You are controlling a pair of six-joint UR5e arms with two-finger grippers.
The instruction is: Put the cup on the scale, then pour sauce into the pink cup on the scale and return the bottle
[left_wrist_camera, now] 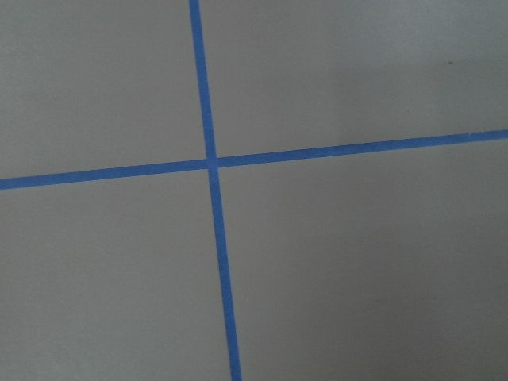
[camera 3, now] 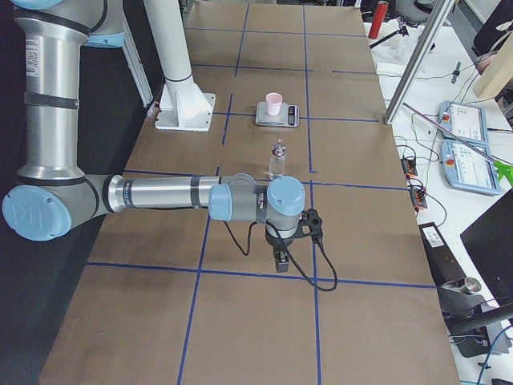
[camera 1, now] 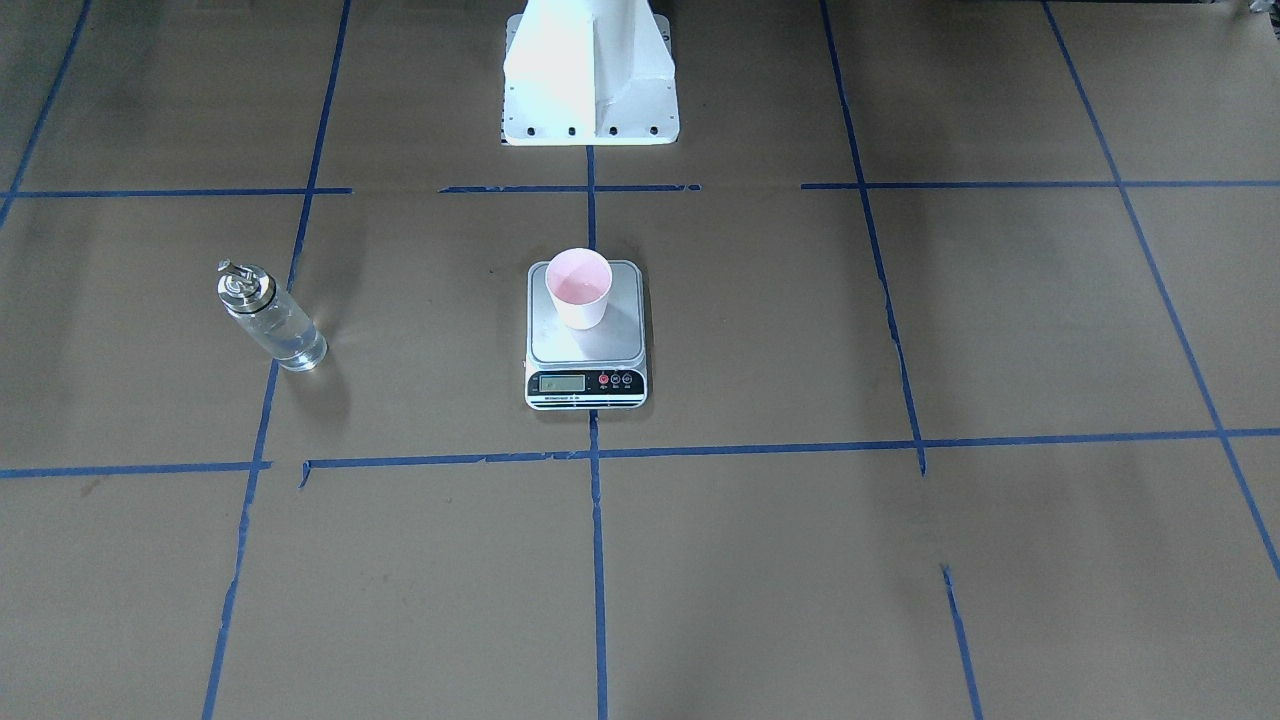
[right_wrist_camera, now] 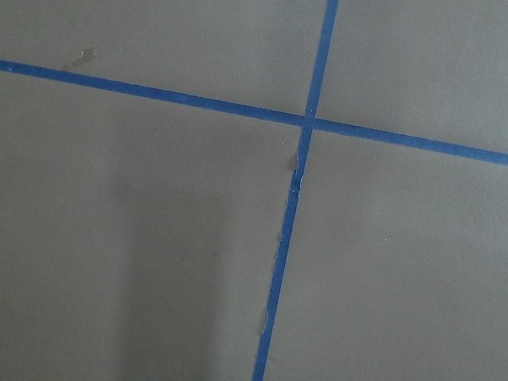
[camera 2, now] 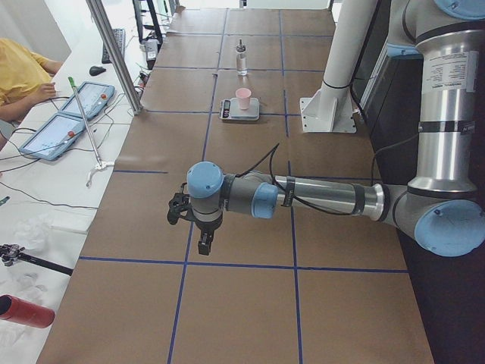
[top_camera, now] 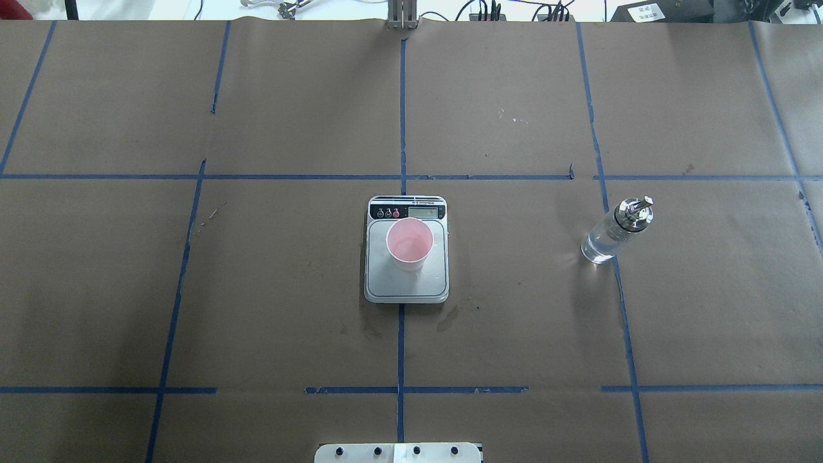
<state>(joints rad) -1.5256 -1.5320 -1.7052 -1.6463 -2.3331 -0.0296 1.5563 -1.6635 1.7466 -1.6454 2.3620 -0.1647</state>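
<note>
While cup [camera 1: 578, 290] sits on scale [camera 1: 592, 346], print unreadable, left hand and right hand are empty, I cannot tell whether either is open or closed

— What carries everything?
— My desk [top_camera: 257, 289], covered in brown paper, with blue tape lines [top_camera: 400, 354] marking it into a grid.
— And what sits straight on it?
— The digital kitchen scale [top_camera: 418, 286] on the centre line. The glass bottle [top_camera: 605, 238] stands upright, well off to my right, beside a tape line. My white mounting pedestal [camera 1: 590, 90] is there too.
</note>
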